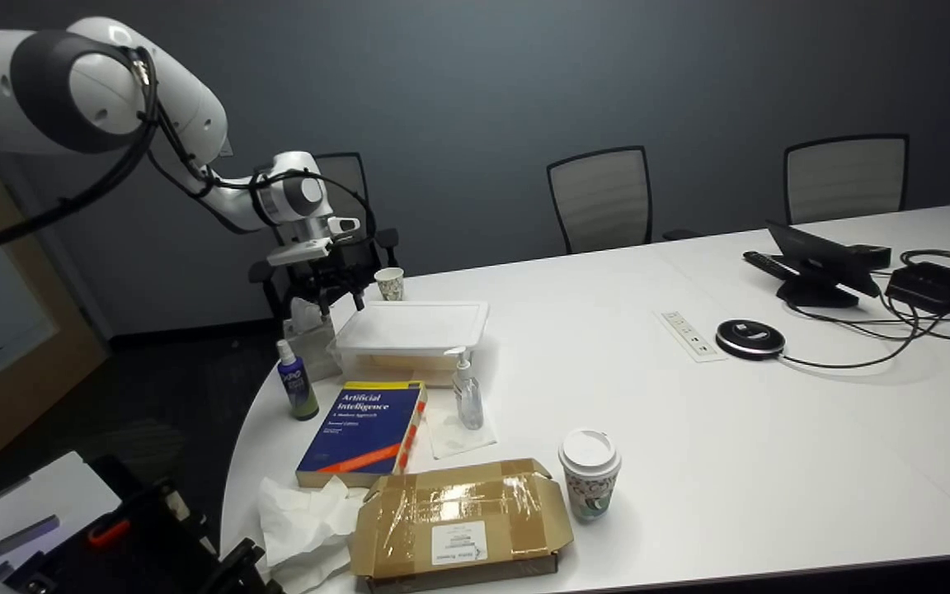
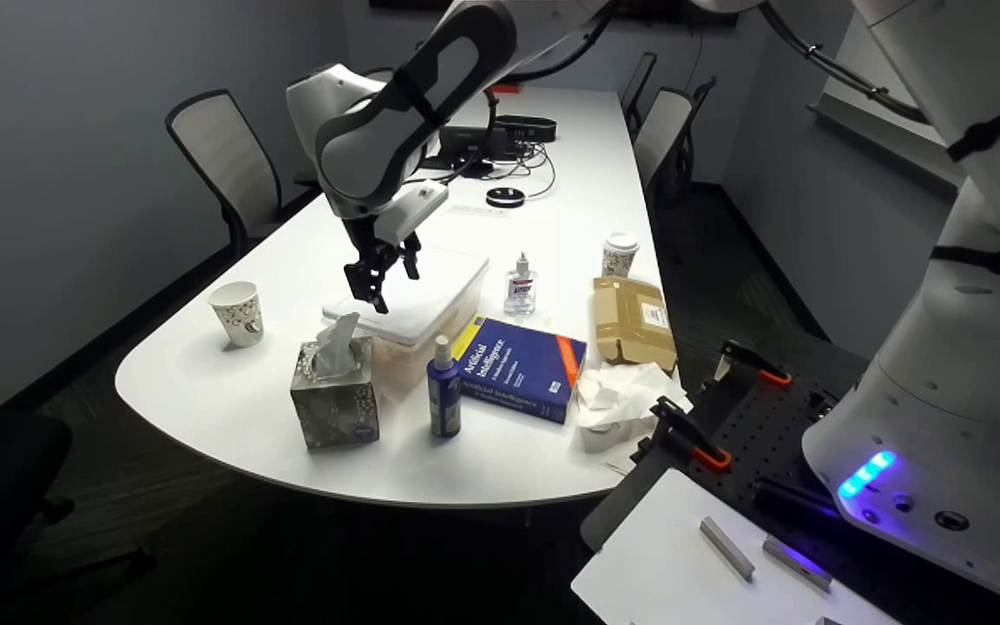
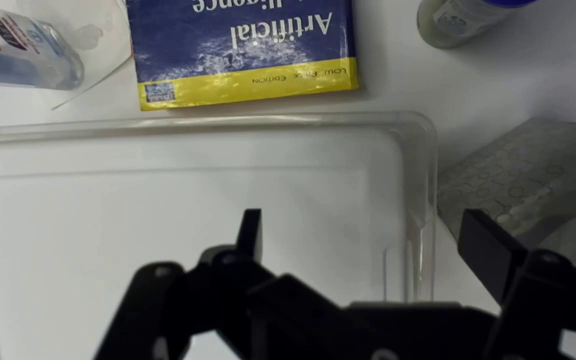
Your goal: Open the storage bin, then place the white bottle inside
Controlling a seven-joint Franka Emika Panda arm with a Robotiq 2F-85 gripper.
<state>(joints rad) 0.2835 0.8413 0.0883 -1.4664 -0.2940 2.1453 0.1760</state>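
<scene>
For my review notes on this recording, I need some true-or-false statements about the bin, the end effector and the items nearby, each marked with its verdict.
1. The lid is on the storage bin. True.
2. The end effector is shut on the lid. False: the end effector is open, its jaws apart.
3. In an exterior view, the blue book lies between the storage bin and the cardboard package. True.
4. The spray bottle stands upright. True.
5. The tissue box stands on the blue book. False: the tissue box stands on the table.
6. The lidded cup lies on its side. False: the lidded cup stands upright.
</scene>
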